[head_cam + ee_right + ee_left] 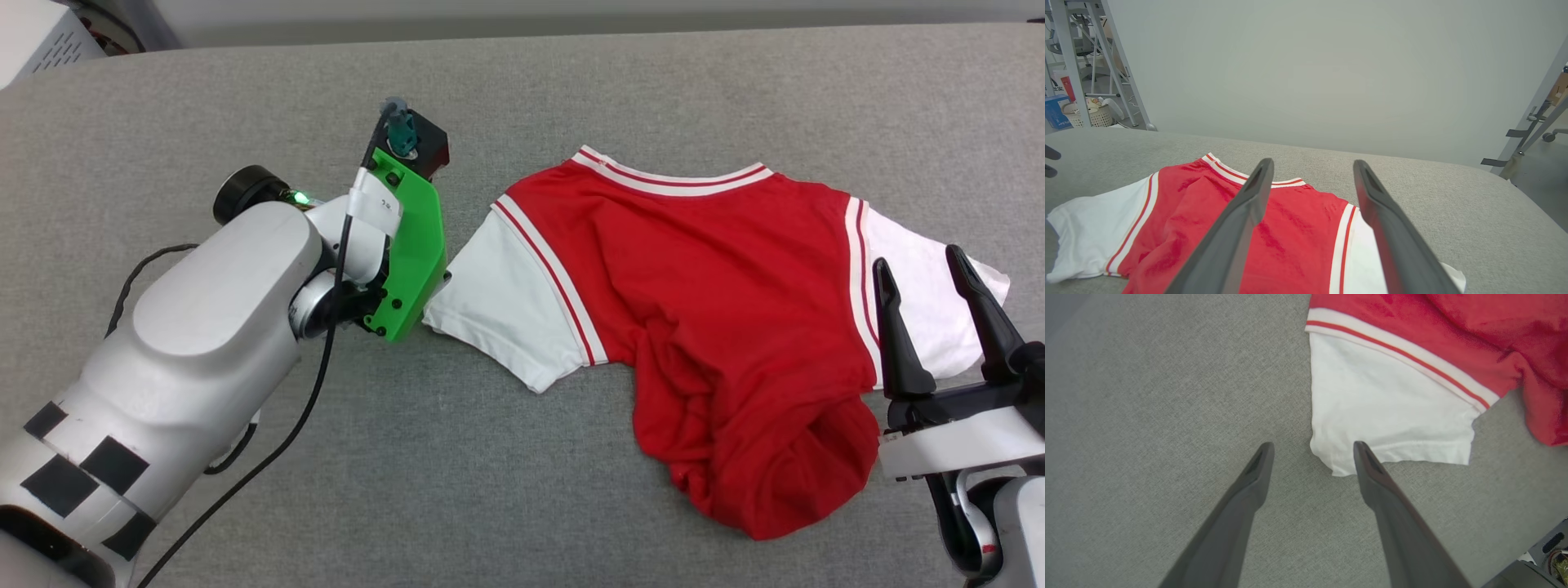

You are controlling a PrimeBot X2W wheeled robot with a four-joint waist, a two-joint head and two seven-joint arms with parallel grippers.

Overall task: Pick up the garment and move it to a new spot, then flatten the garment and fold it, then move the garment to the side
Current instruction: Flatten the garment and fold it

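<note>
Garment: a red jersey T-shirt (718, 310) lies on the grey cloth-covered table (408, 490), right of centre in the head view; the striped collar (669, 175) points away from the robot; no lettering shows on the upturned face.
Lay of the cloth: chest and shoulders are fairly flat; the hem (767, 474) is bunched into a rumpled lump near the robot, so the shirt is not yet ready to fold.
Left gripper (1312, 445): released, fingers spread and holding nothing; it points down at the table with the corner of the white left sleeve (1380, 408) between its tips, probably so a pinch can catch that loose edge; contact with the cloth cannot be told.
Green bracket (412, 253): it carries the wrist camera and hides the left fingers in the head view.
Right gripper (918, 257): spread wide and empty; it hangs near the white right sleeve (922, 302), aimed across the shirt rather than down, seemingly waiting.
Likely step: flattening; a pull on both sleeves outward would stretch the body.
Risk: a shallow pinch may slip off the thin sleeve edge.
</note>
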